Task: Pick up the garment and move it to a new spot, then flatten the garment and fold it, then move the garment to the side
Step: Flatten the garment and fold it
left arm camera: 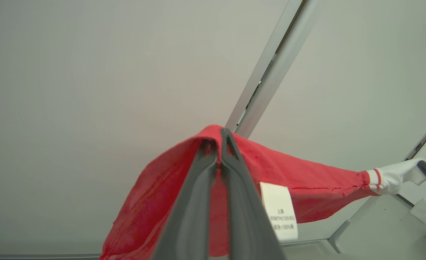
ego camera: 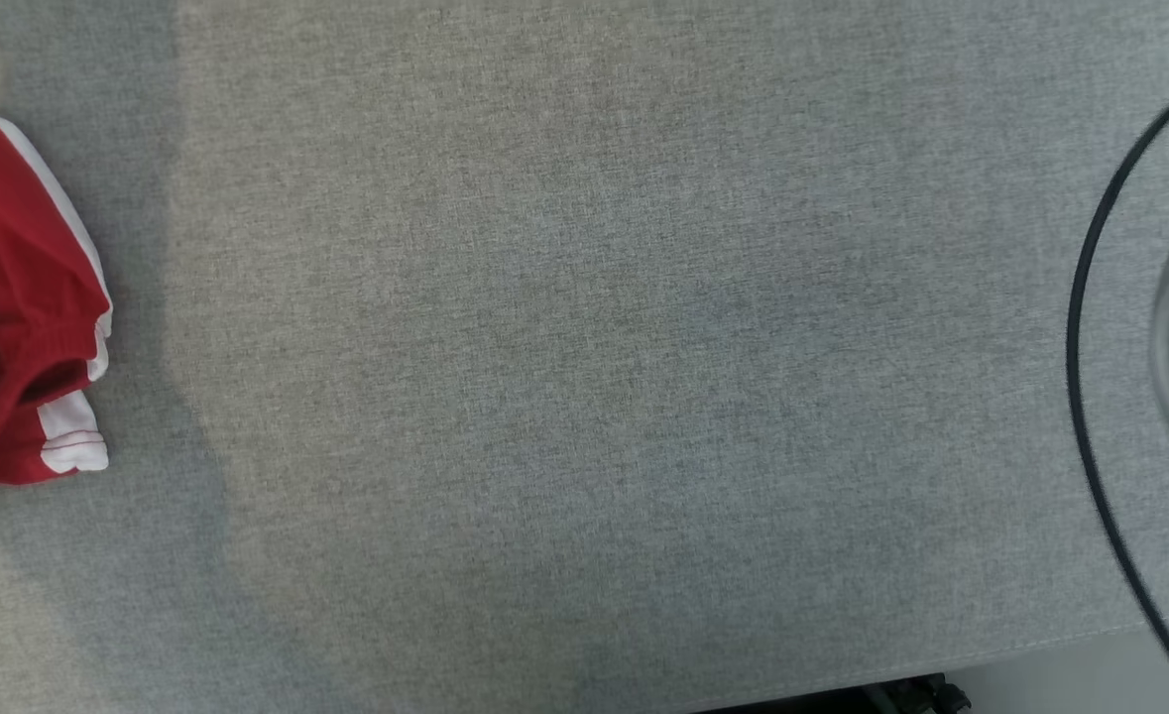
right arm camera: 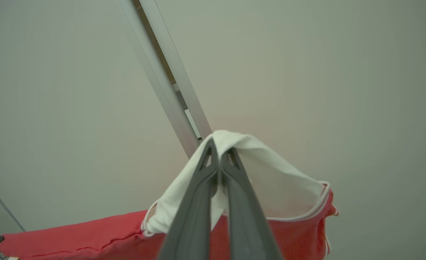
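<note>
The left gripper (left arm camera: 220, 134) is clamped on the red garment (left arm camera: 314, 180). The right gripper (right arm camera: 220, 146) is clamped on its white trim. The cloth hangs stretched between them, out of the head view. This looks like the carry to a new spot. The next move calls for lowering the garment and spreading it flat.

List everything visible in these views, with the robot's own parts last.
Garments: two, red with white trim, one held stretched at two points, the other lying on the table.
Care label: one, white, on the held garment's red part.
Table: one, grey cloth-covered, across the head view.
Cable: one, black, curving along the table's right side.
Metal rail: one, silver, behind the held garment.
Left gripper: one, dark, shut on the held garment's red part.
Right gripper: one, dark, shut on the held garment's white part.
</note>
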